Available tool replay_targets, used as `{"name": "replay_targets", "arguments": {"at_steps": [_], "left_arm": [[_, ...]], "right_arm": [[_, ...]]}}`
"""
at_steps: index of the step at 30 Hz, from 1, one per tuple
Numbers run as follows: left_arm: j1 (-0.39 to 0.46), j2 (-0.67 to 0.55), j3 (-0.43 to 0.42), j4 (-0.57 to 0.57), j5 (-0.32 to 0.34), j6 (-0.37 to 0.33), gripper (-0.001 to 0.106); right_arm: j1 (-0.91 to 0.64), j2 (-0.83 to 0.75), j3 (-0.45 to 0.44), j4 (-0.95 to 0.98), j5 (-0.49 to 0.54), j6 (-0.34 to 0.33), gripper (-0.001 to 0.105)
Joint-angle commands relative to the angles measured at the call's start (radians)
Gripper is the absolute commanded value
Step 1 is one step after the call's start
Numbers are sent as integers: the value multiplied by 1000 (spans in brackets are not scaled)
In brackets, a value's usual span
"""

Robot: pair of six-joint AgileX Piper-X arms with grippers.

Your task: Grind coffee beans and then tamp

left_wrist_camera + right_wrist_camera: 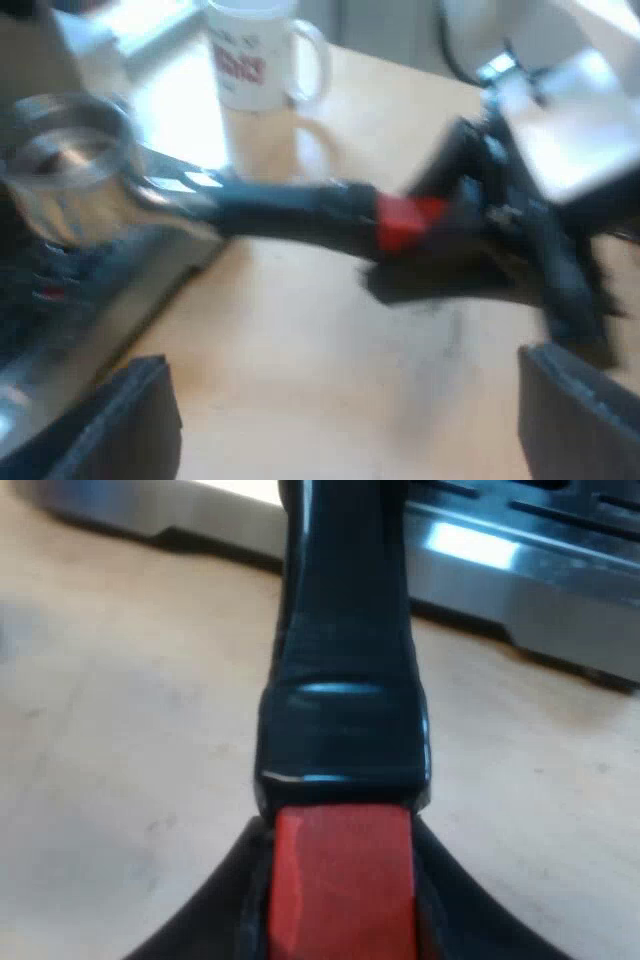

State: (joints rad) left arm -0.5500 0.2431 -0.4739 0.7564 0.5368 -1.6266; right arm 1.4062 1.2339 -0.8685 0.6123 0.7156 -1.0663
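My right gripper is clamped on the holder, one black finger on each side of the handle's square, matte red end; ahead of it the handle is glossy black and rounded. From my left wrist, the holder's round, shiny metal basket sits over the edge of the machine's brushed metal base, and I cannot tell what is in it. The handle reaches out over the pale wooden tabletop, throwing a shadow there. My left gripper hangs above the tabletop with its fingers wide apart, holding nothing. A white mug with red print stands near a tabletop edge, its inside hidden.
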Motion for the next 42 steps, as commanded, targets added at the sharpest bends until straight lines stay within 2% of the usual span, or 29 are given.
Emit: {"name": "replay_targets", "arguments": {"at_steps": [1, 6, 9, 13, 17, 21, 27, 30, 35, 39, 42], "left_arm": [[-5, -40, -24, 13, -41, 6, 73], [-5, -91, -27, 43, -64, -15, 84], [-5, -95, -27, 96, -92, -15, 84], [-5, -95, -20, 105, -100, -15, 84], [-5, -91, -20, 105, -130, -13, 84], [-5, -71, -17, 105, -134, -13, 84], [-5, 35, -1, 94, -106, -13, 84], [-5, 96, 11, 61, -91, -4, 84], [-5, 207, 36, -70, -91, 2, 84], [-5, 264, 35, -107, -91, 2, 84], [-5, 309, 35, -113, -91, 2, 84]], "right_arm": [[32, -30, -13, 15, 60, 0, 0], [80, -36, -13, 62, 58, -4, 0], [102, -36, -10, 87, 47, -16, 0], [99, -36, 20, 63, 18, -82, 0], [99, -36, 76, -40, -79, -142, 0], [99, -36, 123, -109, -92, -146, 0], [98, -36, 181, -154, -100, -146, 0], [98, -36, 217, -185, -110, -146, 0], [98, -36, 273, -244, -115, -144, 0], [96, -36, 301, -269, -114, -139, 0], [73, -36, 331, -303, -155, -120, 0]]}}
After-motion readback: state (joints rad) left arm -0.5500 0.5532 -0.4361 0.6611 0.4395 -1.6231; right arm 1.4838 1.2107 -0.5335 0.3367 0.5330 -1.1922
